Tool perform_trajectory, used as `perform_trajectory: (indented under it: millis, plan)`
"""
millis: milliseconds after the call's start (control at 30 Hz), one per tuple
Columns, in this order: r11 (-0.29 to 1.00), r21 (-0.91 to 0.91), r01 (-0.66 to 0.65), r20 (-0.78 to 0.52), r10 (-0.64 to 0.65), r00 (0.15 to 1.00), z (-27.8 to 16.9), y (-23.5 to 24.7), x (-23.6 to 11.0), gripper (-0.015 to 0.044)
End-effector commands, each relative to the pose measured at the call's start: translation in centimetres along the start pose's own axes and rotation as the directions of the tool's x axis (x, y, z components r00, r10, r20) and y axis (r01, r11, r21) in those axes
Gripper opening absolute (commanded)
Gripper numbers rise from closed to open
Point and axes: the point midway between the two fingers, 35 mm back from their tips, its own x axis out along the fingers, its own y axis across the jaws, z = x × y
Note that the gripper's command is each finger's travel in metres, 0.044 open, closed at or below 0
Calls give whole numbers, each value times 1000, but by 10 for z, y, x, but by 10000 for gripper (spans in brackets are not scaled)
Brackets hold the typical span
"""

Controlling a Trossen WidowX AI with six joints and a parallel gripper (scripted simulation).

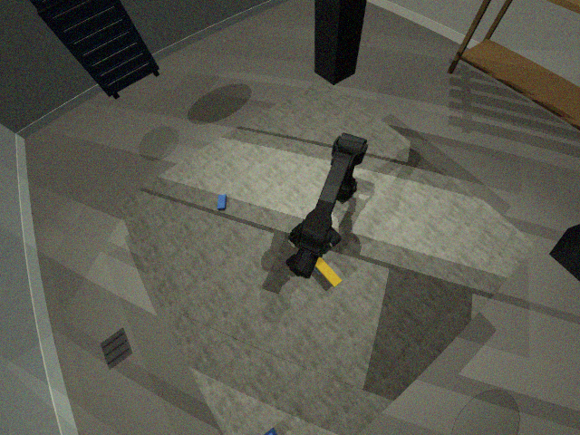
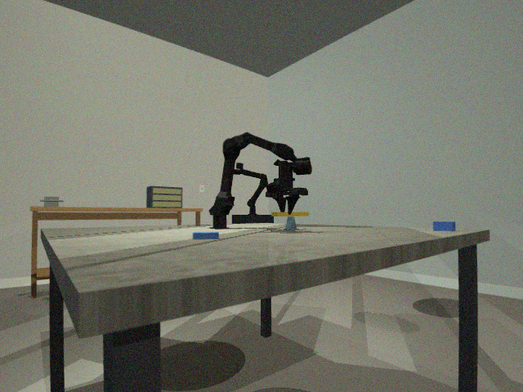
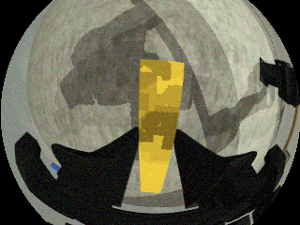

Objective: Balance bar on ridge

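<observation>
A yellow bar (image 1: pixel 329 272) (image 2: pixel 288 215) (image 3: pixel 157 126) lies level across the top of a small pale blue ridge (image 2: pixel 290 224) in the middle of the table (image 2: pixel 261 269). In the exterior view both of its ends are clear of the table top. My gripper (image 2: pixel 289 209) (image 3: pixel 157 131) points straight down over the bar's middle. Its fingers stand close on either side of the bar, slightly open. In the top view the gripper body hides the ridge and the near half of the bar.
A blue block (image 1: pixel 221 201) (image 2: pixel 205 235) lies on the table to one side. Another blue block (image 2: pixel 444 225) lies near the table's far right corner. A wooden shelf (image 2: pixel 113 209) and a second dark arm (image 2: pixel 253 189) stand behind the table.
</observation>
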Motion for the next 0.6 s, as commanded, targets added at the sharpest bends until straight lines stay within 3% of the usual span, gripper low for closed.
perform_trajectory:
  millis: [0, 567]
  plan:
    - [1000, 0, 0, 0, 0, 1000, 0, 0, 0, 171]
    - [1000, 0, 0, 0, 0, 1000, 0, 0, 0, 185]
